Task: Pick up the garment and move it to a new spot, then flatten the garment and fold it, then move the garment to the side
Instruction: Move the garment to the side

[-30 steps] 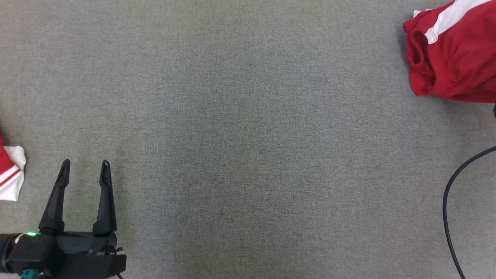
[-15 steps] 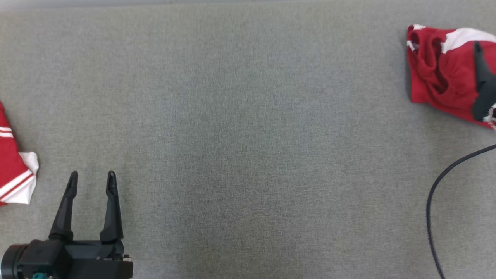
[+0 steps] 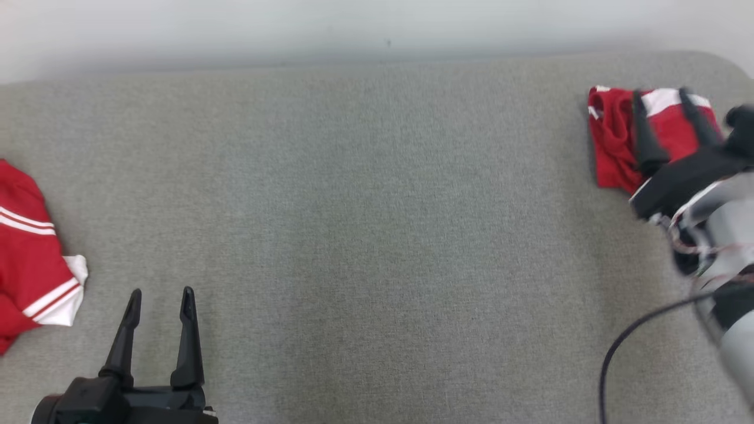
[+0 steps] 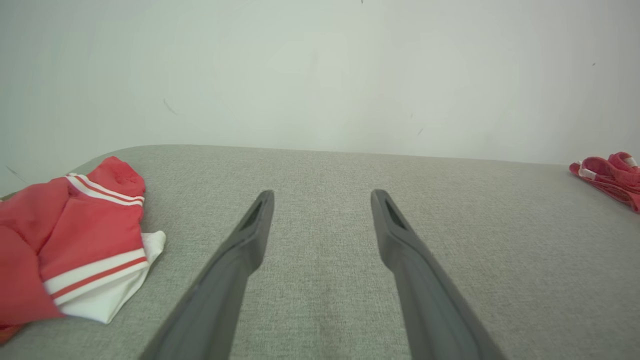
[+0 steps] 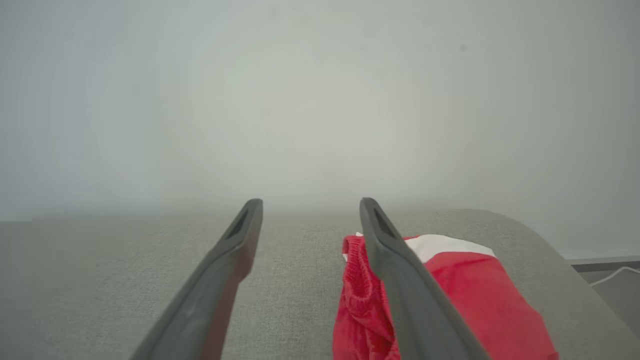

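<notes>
The garment (image 3: 612, 135) is a small red bundle with a white patch, lying at the far right of the grey table (image 3: 377, 206) near its rounded corner. My right gripper (image 3: 660, 95) hangs over the garment's near side, open, with nothing held. In the right wrist view the right gripper (image 5: 310, 202) has bare cloth-covered table between its fingers, and the garment (image 5: 475, 290) lies beneath and to the right of the right finger. My left gripper (image 3: 162, 292) rests open and empty at the lower left, also seen as the left gripper (image 4: 322, 192) over bare table.
A second red garment with white stripes (image 3: 29, 259) lies at the table's left edge, close to my left gripper. A black cable (image 3: 624, 347) trails from my right arm. A pale wall (image 3: 377, 29) runs behind the table's far edge.
The head view has tilted up, so the wall now shows. My right gripper has opened, let go of the garment and come into view over it. The left gripper stays open.
</notes>
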